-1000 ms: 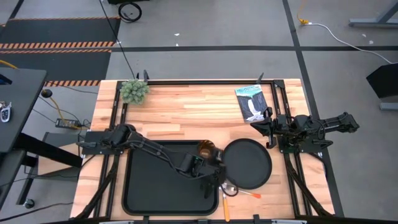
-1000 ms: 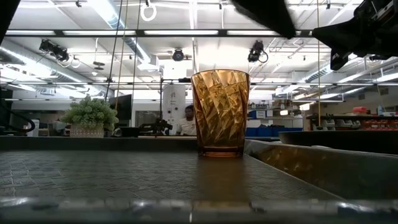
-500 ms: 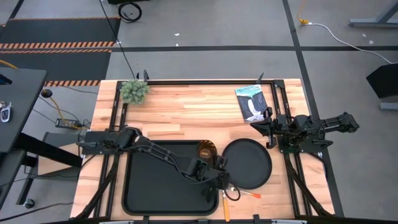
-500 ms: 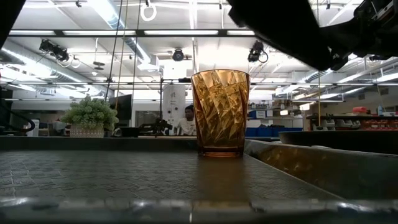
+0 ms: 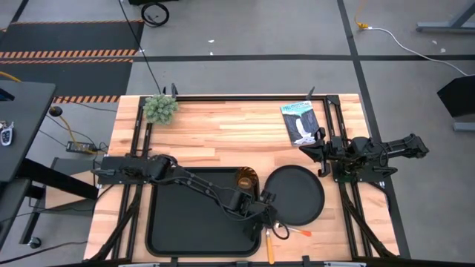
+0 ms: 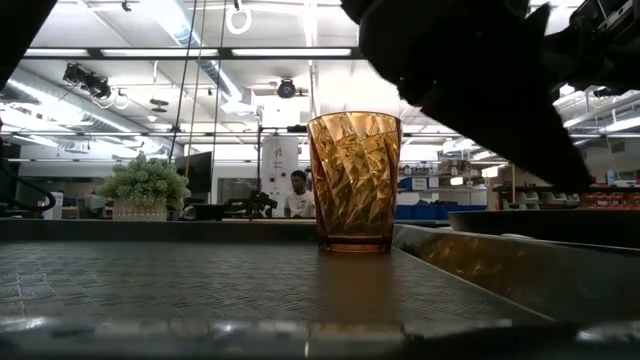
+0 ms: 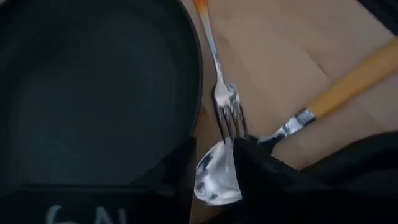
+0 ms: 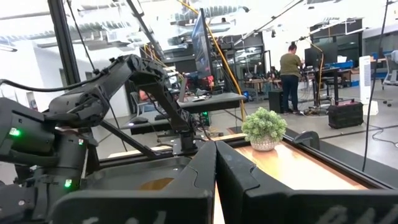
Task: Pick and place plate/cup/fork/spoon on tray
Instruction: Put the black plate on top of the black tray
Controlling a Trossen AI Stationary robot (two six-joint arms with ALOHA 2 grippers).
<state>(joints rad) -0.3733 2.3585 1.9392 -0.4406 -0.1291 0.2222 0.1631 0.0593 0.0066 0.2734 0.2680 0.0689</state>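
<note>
1. The step in hand looks like the spoon pick. The left gripper (image 5: 271, 225) is low at the tray's near right corner, over the spoon (image 7: 219, 175). Its fingers stand partly apart on either side of the silver bowl, and no lift shows.
2. The fork (image 7: 225, 106) lies just beside the spoon, tines nearly touching the bowl. The next move likely calls for closing on the spoon alone, then carrying it left onto the tray (image 5: 171, 222).
3. The cup (image 5: 246, 179) stands at the tray's far right corner. The plate (image 5: 295, 194) lies on the surface right of the tray, not yet placed.
4. The right gripper (image 8: 216, 180) waits shut at the right edge.
5. The wooden surface (image 5: 223, 133) carries a small plant (image 5: 160, 108) far left and a booklet (image 5: 300, 122) far right. Beyond is a workshop floor with hazard striping.
</note>
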